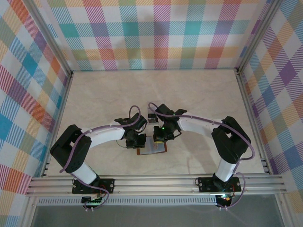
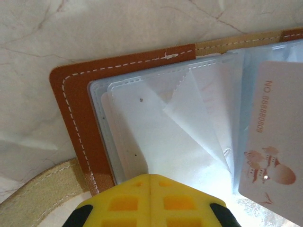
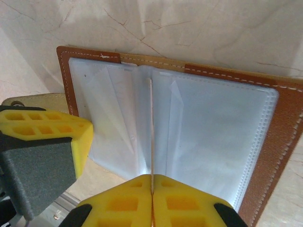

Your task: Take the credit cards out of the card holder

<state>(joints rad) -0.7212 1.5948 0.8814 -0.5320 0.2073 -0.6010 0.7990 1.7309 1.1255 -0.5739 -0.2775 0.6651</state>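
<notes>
Pale marbled table (image 1: 203,94), thin brown veins, bare ahead of both grippers. Card holder (image 1: 152,146) lying open, flat on it, brown cover down, clear sleeves up, sitting between left gripper (image 1: 139,142) and right gripper (image 1: 160,137), under both sets of fingertips. White-stitched cover corner up and left of left gripper's tips, marble showing beyond. Tan strap (image 2: 38,189) flat on table just left of left gripper, running up to cover's edge. Same strap off to left of right gripper.

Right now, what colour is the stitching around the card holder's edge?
White, on the brown card holder; the right wrist view shows it best.
</notes>
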